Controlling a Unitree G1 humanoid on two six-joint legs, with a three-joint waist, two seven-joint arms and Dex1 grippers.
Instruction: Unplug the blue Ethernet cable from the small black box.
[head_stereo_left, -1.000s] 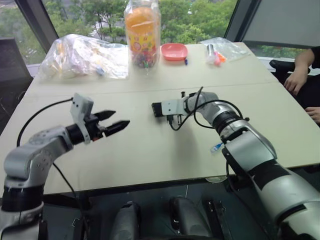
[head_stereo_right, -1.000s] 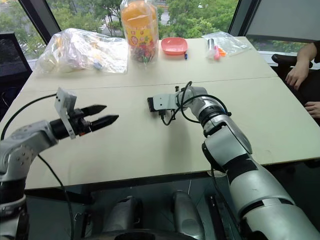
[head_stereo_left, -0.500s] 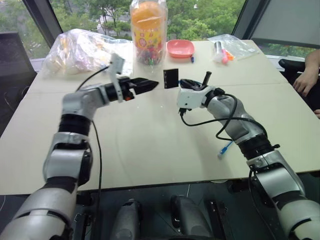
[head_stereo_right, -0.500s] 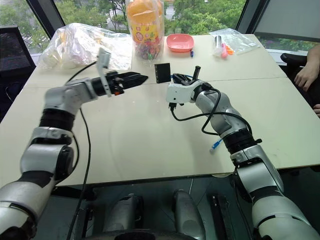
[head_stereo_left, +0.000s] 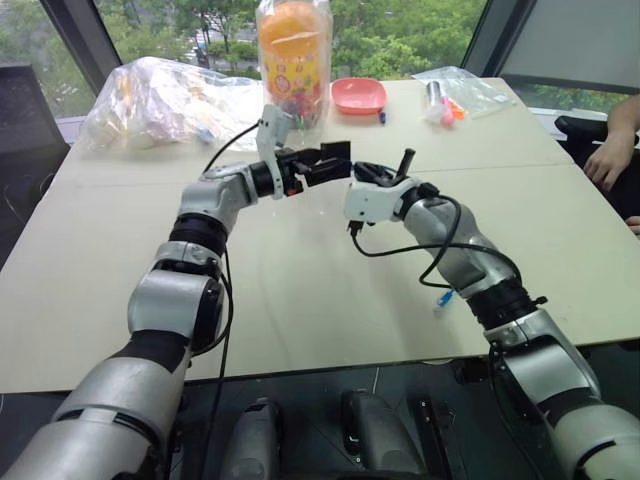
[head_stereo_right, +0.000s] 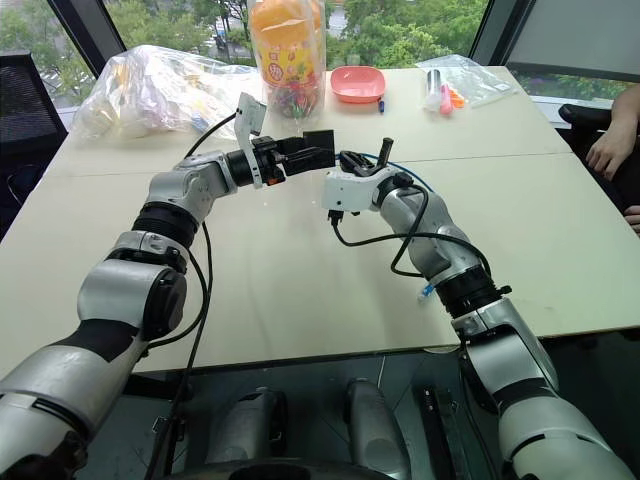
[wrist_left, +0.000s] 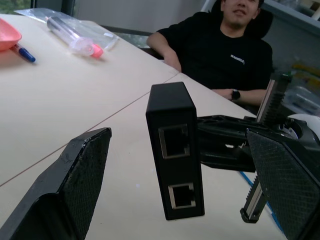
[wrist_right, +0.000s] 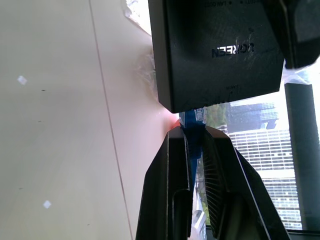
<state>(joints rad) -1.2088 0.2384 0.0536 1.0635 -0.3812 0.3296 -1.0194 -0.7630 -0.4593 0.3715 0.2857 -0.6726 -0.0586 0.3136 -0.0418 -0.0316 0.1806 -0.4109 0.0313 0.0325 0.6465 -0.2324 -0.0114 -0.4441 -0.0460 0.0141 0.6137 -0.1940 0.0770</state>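
The small black box (wrist_left: 175, 155) hangs upright above the table, two ports facing the left wrist camera. My left gripper (head_stereo_left: 325, 163) is open, one finger (wrist_left: 75, 185) on each side of the box with gaps showing. The blue Ethernet cable (wrist_right: 192, 120) enters the box's far side. My right gripper (wrist_right: 192, 131) is shut on the cable just at the box. The cable's loose end (head_stereo_left: 445, 298) lies on the table by my right forearm.
At the table's far side stand a tall jar with an orange lid (head_stereo_left: 293, 50), a pink dish (head_stereo_left: 359, 95) and two clear plastic bags (head_stereo_left: 165, 105) (head_stereo_left: 462, 95). A person (wrist_left: 225, 50) sits at the table's right end, hand (head_stereo_left: 610, 150) near the edge.
My left arm swung up and to the right, and its open fingers now flank the box. My right gripper lifted the box and cable off the table.
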